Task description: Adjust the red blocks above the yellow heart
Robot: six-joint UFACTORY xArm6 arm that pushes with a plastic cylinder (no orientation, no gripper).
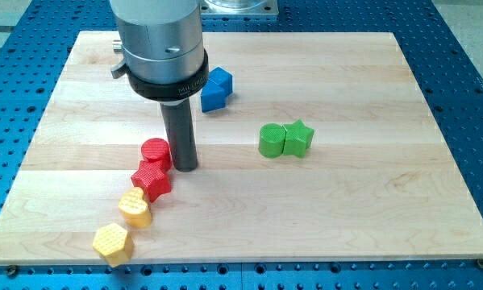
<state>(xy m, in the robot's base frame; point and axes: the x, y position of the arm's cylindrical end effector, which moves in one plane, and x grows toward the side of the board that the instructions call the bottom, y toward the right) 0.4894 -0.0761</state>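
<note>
A red round block (154, 151) and a red star block (151, 180) lie left of the board's middle, touching, the round one above the star. The yellow heart (135, 207) sits just below the red star, touching it. A yellow hexagon (112, 243) lies further down-left near the board's bottom edge. My tip (185, 167) is at the right side of the red round block, right beside it and slightly above-right of the red star.
A blue block (215, 89) lies near the top, partly behind the arm's grey housing (160, 44). A green cylinder (271, 140) and a green star (298, 138) touch at the middle right. The wooden board (386, 201) rests on a blue perforated table.
</note>
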